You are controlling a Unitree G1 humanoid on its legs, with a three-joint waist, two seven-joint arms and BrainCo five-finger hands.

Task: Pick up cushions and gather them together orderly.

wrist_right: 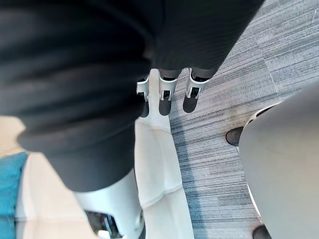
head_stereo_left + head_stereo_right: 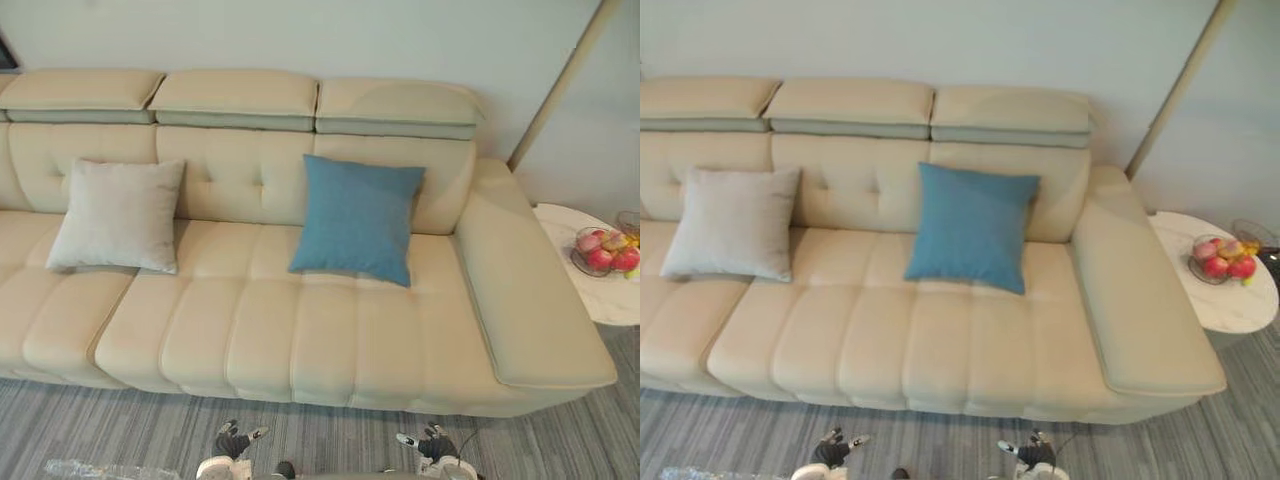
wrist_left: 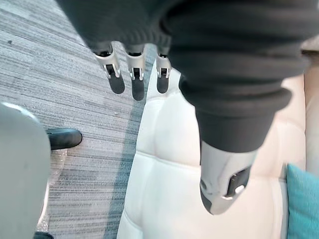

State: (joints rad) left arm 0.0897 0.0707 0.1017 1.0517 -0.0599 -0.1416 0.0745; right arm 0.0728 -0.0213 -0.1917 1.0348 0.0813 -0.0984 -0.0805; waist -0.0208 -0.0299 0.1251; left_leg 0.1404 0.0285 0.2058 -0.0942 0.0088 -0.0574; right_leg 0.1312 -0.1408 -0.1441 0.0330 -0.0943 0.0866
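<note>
Nothing gathered yet; grey cushion (image 2: pixel 118 215) and blue cushion (image 2: pixel 358 218) lean well apart on sofa (image 2: pixel 250 330); left hand (image 3: pixel 136 79), right hand (image 1: pixel 167 94) slack-fingered, empty; every pickup remains.

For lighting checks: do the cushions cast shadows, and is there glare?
Left eye view: soft even light, thin shadows under the blue square fabric cushion and the pale grey square fabric cushion on the beige leather sofa; left wrist view: sofa seat nearly white, mild glare.

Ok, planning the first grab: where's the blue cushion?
Left eye view: the blue cushion leans against the sofa backrest, right of centre, apart from the grey cushion further left.
</note>
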